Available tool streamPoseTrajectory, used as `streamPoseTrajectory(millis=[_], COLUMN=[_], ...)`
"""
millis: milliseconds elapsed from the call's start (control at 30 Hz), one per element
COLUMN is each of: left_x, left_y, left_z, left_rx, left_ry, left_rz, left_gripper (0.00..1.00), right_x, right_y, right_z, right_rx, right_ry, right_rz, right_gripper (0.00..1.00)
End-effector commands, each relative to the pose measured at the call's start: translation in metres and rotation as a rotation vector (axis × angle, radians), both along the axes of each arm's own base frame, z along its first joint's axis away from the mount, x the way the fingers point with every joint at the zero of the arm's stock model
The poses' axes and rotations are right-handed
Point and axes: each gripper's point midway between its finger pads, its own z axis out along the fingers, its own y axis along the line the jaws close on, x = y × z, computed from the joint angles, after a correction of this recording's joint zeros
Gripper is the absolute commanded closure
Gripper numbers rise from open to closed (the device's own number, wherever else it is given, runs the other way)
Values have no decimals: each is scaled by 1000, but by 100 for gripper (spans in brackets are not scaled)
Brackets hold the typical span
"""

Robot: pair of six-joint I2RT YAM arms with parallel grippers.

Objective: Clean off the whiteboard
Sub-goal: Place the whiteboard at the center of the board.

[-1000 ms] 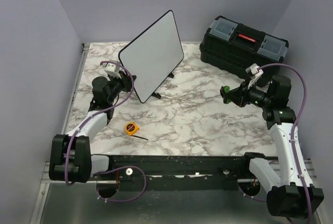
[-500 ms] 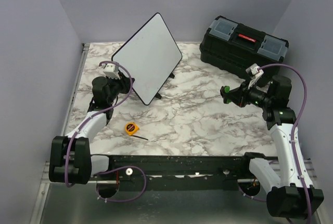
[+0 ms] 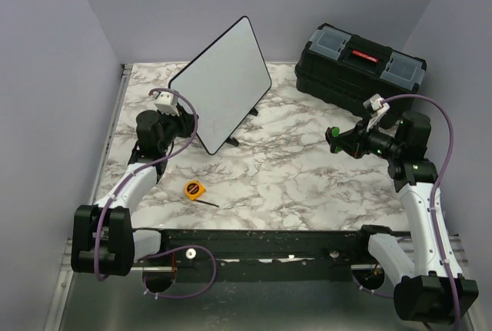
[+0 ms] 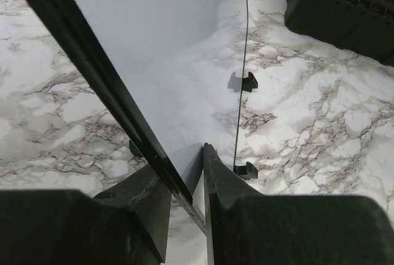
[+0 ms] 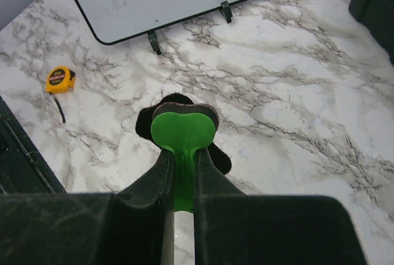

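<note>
The left gripper has its jaws either side of the black left side rim of the whiteboard (whether they actually pinch it I cannot tell), which stands tilted on its wire stand at the back left of the marble surface. Nearer lies a yellow tape measure. The right gripper, jaws closed on a green eraser, hovers well apart from the board, near the black toolbox

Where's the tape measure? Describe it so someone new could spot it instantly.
Start at the whiteboard propped at the back left of the table. Come toward the near edge from its lower corner: the tape measure lies flat on the marble. It is the only small orange-yellow thing; the toolbox at back right is big and black.
</note>
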Motion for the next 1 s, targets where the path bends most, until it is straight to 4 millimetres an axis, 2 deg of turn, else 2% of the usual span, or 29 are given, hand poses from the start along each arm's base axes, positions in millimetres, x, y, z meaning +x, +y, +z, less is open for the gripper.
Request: streamPoseTrajectory(millis=[0, 233, 500, 733, 967], left_x=[-1, -5, -3, 1, 3], left_y=[10, 9, 13, 19, 29], left_z=[-3, -7, -7, -4, 6], left_rx=[105, 128, 139, 170, 287], left_ry=[4, 29, 29, 7, -52], left_rz=[25, 6, 22, 48, 80], left_gripper=[84, 79, 68, 67, 66], right_x=[-1, -1, -1, -1, -1], right_y=[1, 1, 1, 1, 1], right_z=[1, 1, 1, 0, 0], right_rx=[4, 3, 2, 3, 4], right_ry=[-19, -18, -21, -17, -14], right_rz=[16, 14, 15, 16, 19], right_gripper=[100, 99, 99, 99, 99])
